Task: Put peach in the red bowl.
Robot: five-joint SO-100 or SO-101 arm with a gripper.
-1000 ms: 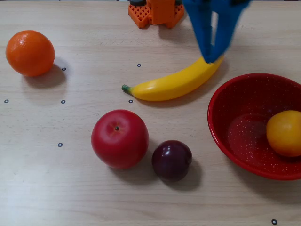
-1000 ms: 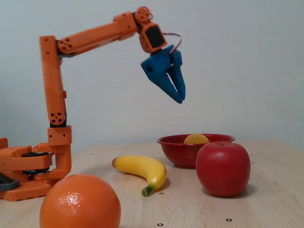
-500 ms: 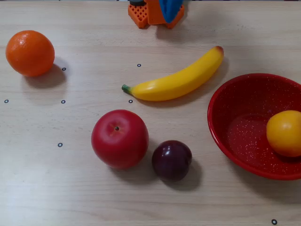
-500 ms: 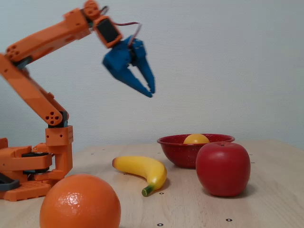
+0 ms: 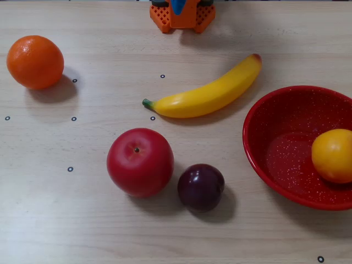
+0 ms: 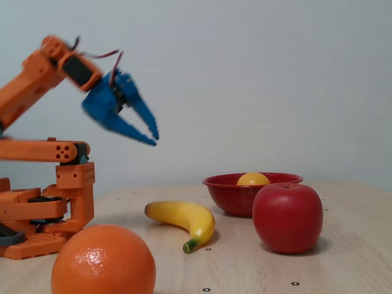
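Fixed view: small yellow-orange peach (image 5: 333,155) sits in glossy red bowl (image 5: 275,159); my blue gripper (image 6: 151,136), fingers slightly apart, empty. Placement looks done; next, park.

You have nothing to read here: no text, label, brand, number or sign shows in either fixed view. The only marks on the table (image 5: 99,220) are small dark ring dots (image 5: 70,169), scattered toward its left edge and one near its lower right corner, and they carry no lettering. The fruit, the bowl and the orange arm are all plain, with no print or sticker that you could make out.
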